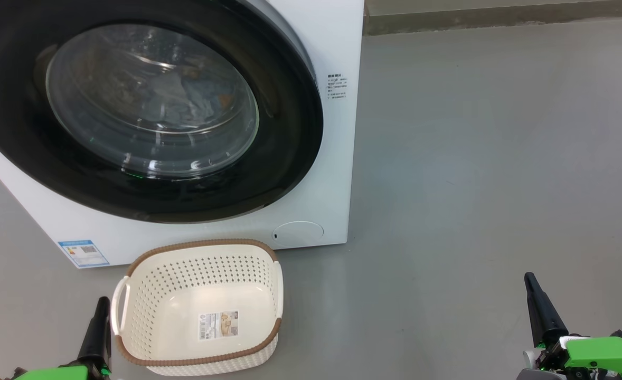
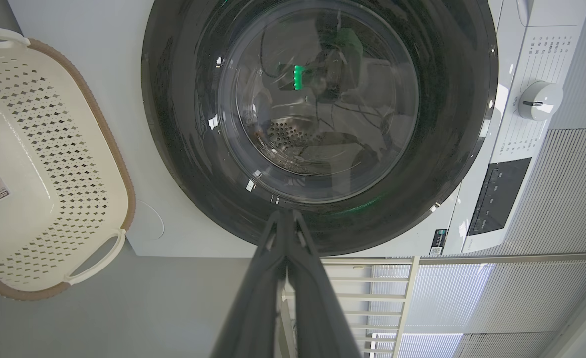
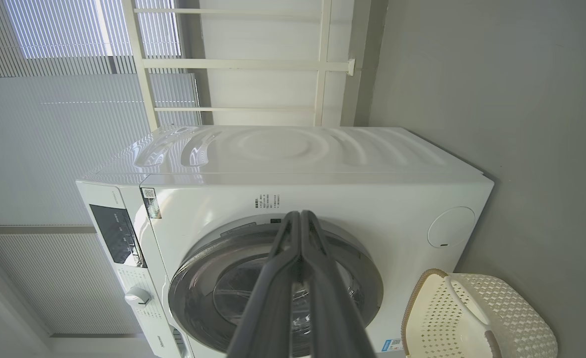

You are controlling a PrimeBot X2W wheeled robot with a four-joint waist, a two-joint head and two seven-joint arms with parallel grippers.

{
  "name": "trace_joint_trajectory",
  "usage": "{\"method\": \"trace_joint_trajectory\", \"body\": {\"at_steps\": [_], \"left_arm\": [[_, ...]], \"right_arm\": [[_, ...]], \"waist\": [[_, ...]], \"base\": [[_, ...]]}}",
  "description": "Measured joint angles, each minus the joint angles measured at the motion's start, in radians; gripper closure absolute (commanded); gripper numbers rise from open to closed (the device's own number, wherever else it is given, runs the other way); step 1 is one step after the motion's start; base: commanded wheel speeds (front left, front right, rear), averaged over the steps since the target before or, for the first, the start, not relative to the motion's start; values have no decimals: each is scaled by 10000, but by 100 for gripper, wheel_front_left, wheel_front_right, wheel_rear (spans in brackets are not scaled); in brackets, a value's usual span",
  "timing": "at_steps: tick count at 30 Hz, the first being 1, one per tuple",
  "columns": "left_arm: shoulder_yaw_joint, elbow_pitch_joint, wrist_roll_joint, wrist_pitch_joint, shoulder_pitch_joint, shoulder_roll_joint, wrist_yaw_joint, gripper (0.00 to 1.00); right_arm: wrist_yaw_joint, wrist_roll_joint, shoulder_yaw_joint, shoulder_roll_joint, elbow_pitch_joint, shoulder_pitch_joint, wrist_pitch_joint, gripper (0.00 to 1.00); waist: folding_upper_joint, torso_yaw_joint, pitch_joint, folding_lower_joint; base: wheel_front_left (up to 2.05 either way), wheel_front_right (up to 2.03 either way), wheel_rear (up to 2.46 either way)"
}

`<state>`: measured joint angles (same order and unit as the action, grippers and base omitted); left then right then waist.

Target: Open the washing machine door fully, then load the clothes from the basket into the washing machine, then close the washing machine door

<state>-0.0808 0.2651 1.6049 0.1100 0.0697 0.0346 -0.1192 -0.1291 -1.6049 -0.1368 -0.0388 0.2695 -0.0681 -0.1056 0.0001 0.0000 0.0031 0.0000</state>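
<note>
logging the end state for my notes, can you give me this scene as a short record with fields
door state: washing machine door shut against the washing machine
load: clothes seen dimly through the glass, inside the drum
container: basket empty, label on its bottom, on the floor in front of the machine
left arm: left fingers shut, holding nothing
right arm: right fingers shut, holding nothing
task stage: looks finished
</note>
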Motion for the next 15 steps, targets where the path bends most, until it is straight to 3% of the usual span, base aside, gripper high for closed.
{"method": "trace_joint_trajectory", "body": {"at_steps": [15], "left_arm": [[0,0,0,0,0,0,0,100]], "right_arm": [[0,0,-2,0,0,0,0,100]], "waist": [[0,0,0,0]], "base": [[0,0,0]]}}
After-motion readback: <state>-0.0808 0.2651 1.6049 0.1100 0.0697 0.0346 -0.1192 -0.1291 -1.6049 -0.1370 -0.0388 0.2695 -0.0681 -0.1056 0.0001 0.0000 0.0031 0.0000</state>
